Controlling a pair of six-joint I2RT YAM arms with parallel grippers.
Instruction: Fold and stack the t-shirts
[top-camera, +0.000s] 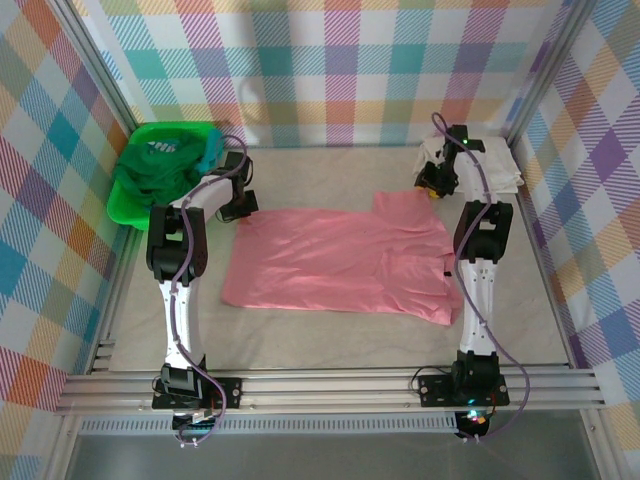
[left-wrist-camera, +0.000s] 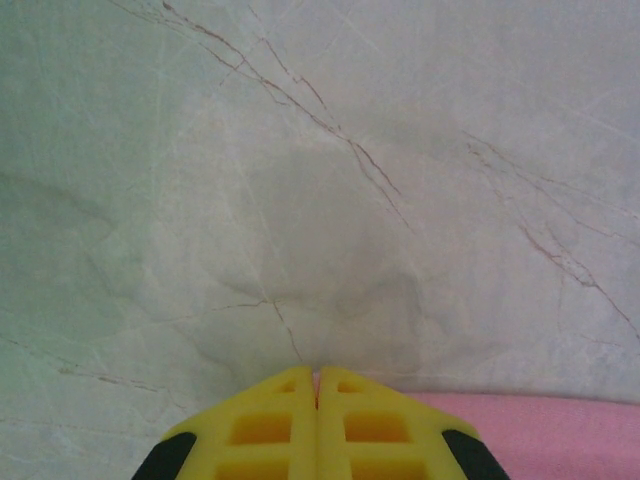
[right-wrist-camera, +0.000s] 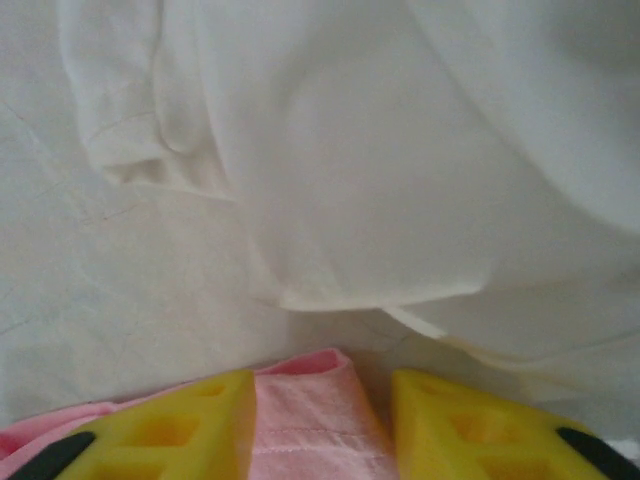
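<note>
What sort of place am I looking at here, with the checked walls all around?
Most likely a robotics test booth, not a home: plaid cloth walls on a metal frame, a left arm and right arm bolted to its front rail, and a pink t-shirt spread on the table.

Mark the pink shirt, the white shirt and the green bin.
Pink shirt (top-camera: 340, 262): top view, middle of its body.
White shirt (top-camera: 500, 168): top view, its right part.
Green bin (top-camera: 122, 206): top view, its left wall.
</note>
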